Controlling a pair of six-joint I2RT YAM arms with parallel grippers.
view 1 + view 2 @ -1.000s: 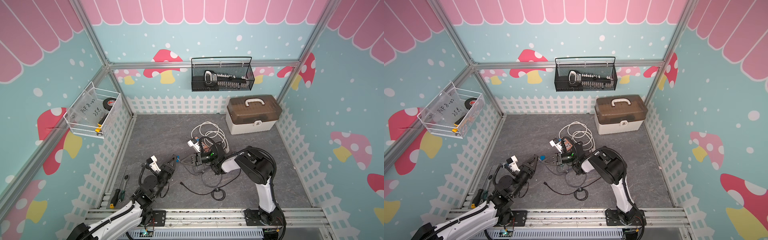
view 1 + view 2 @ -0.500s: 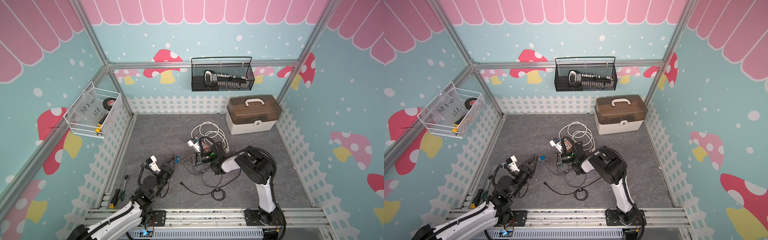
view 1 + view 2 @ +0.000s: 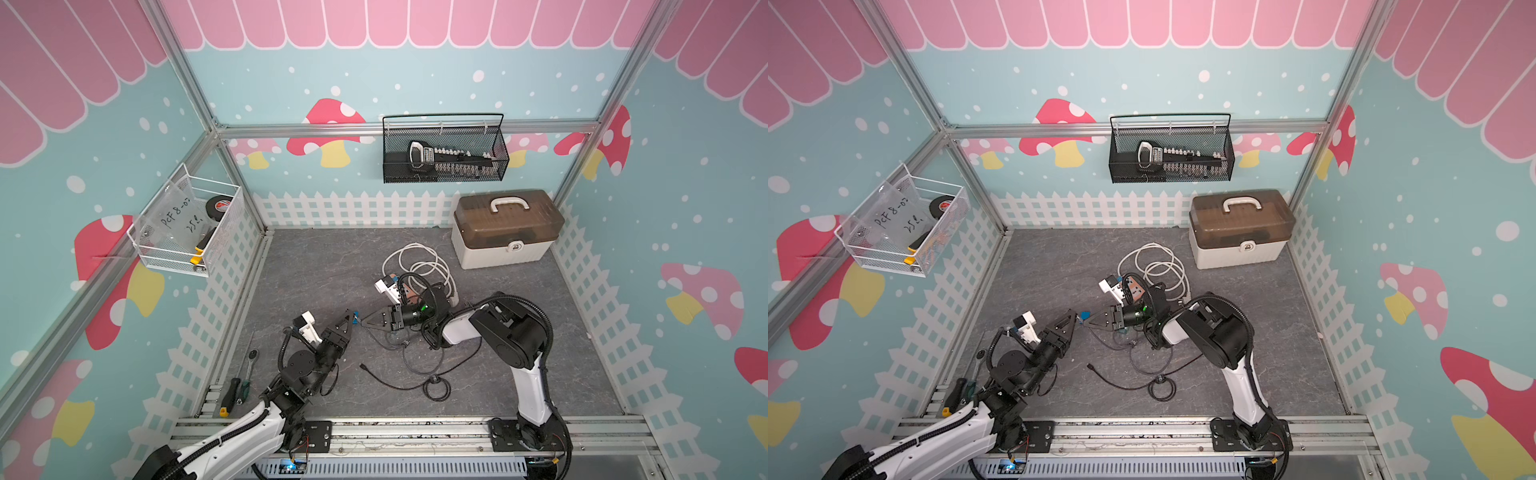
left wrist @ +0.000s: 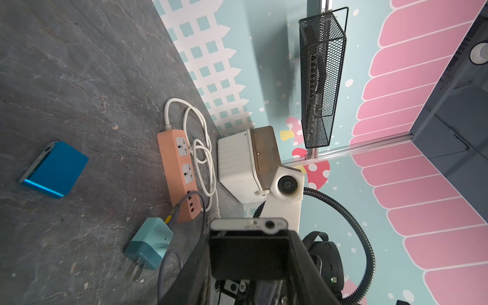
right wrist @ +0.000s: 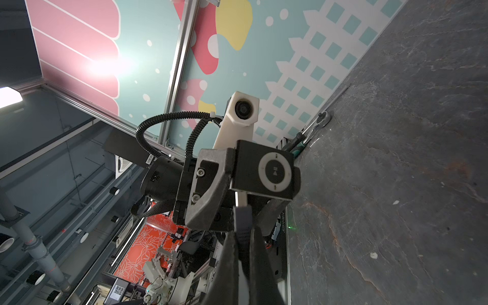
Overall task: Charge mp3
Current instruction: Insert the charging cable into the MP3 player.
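Observation:
The mp3 [image 5: 266, 171], a small dark square player with a silver click wheel, is held off the floor by my left gripper [image 4: 248, 232], which is shut on its sides. Its silver edge [image 4: 248, 224] shows above the jaws. In both top views it is a small spot [image 3: 354, 317] [image 3: 1084, 316] between the two gripper tips. My right gripper [image 5: 244, 232] is shut on a grey cable plug [image 5: 243, 219]. The plug's pale tip meets the player's edge; how deep it sits is hidden. The grey cable [image 4: 200, 208] runs to the teal wall adapter.
A teal wall adapter [image 4: 149, 243] and a blue flat device [image 4: 52, 169] lie on the floor. A white toolbox with a brown lid [image 3: 507, 230] stands back right. A black cable [image 3: 415, 382] lies near the front, with screwdrivers [image 3: 237, 390] front left.

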